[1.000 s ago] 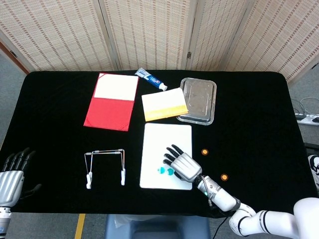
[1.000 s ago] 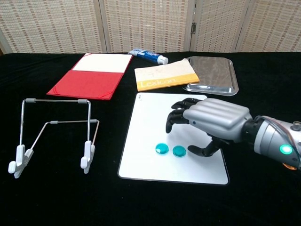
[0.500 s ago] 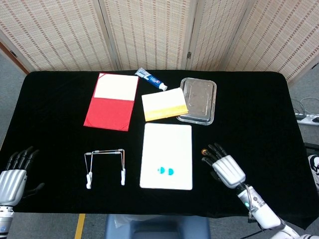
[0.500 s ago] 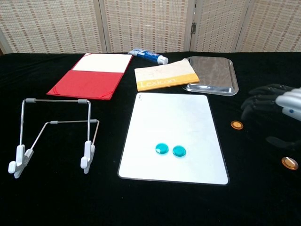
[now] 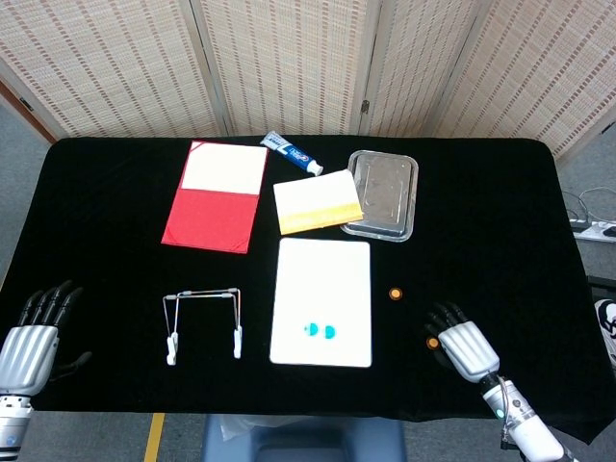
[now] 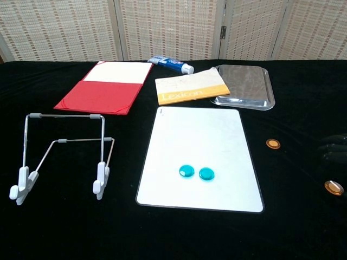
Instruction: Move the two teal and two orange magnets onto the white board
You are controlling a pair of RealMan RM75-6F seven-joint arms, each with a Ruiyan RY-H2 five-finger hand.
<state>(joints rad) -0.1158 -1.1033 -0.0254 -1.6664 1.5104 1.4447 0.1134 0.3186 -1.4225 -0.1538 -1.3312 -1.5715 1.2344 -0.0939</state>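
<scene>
Two teal magnets (image 5: 312,331) (image 5: 329,332) lie side by side on the near part of the white board (image 5: 322,274); the chest view shows the same teal magnets (image 6: 187,171) (image 6: 206,174) on the board (image 6: 200,135). One orange magnet (image 5: 396,294) (image 6: 273,143) lies on the black cloth right of the board. The second orange magnet (image 5: 433,343) (image 6: 334,187) lies nearer the front, at the fingertips of my right hand (image 5: 466,346), which holds nothing. Only that hand's dark fingertips (image 6: 335,147) show at the chest view's right edge. My left hand (image 5: 32,331) rests open at the front left corner.
A wire stand (image 5: 203,322) is left of the board. Behind the board lie a yellow notepad (image 5: 317,201), a metal tray (image 5: 384,192), a red folder (image 5: 216,195) and a toothpaste tube (image 5: 291,153). Folding screens stand behind the table.
My right hand has left the board, leaving both teal magnets there, and has swung right and toward the front edge, ending by the nearer orange magnet. The left hand has barely moved.
</scene>
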